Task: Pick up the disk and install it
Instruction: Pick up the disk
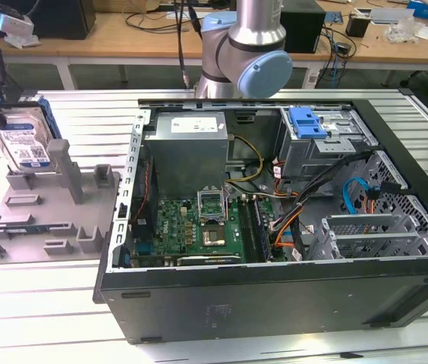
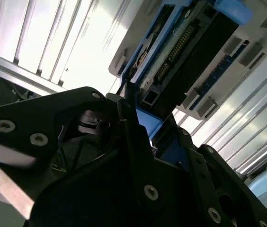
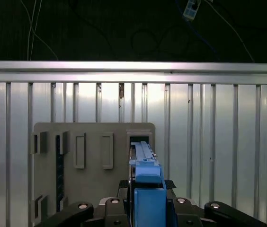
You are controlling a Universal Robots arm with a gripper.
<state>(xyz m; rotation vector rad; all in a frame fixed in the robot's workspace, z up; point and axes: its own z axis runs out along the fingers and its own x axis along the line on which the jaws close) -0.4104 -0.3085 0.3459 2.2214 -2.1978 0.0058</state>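
At the exterior view's far left, over the slatted tabletop (image 1: pixel 39 326), the disk (image 1: pixel 24 140) stands on edge above the grey fixture (image 1: pixel 55 220), with its label turned toward the camera and its long axis close to vertical. The tool (image 3: pixel 147 191) is clamped on the disk's upper end. In the second wrist view its black fingers (image 2: pixel 129 118) bear on opposite sides of the blue frame with no gap visible. This edge-on hold probably follows from the fixture, whose upright posts and slots present the disk vertically and leave its narrow faces free for a grasp from above. In the first wrist view the disk runs straight away from the tool toward a rectangular slot (image 3: pixel 139 140) at the fixture's corner. Whether its lower end sits in that slot or hangs just clear of it cannot be told. The connector row (image 2: pixel 176 47) lies at the end next to the tool, so the disk extends directly out from between the fingers. To the right of the fixture, and apart from it, the open case (image 1: pixel 275 303) lies on its side with a blue bracket (image 1: pixel 309 121) in its far right corner. Judged from this layout, the pick-up is in hand and installation has not begun.
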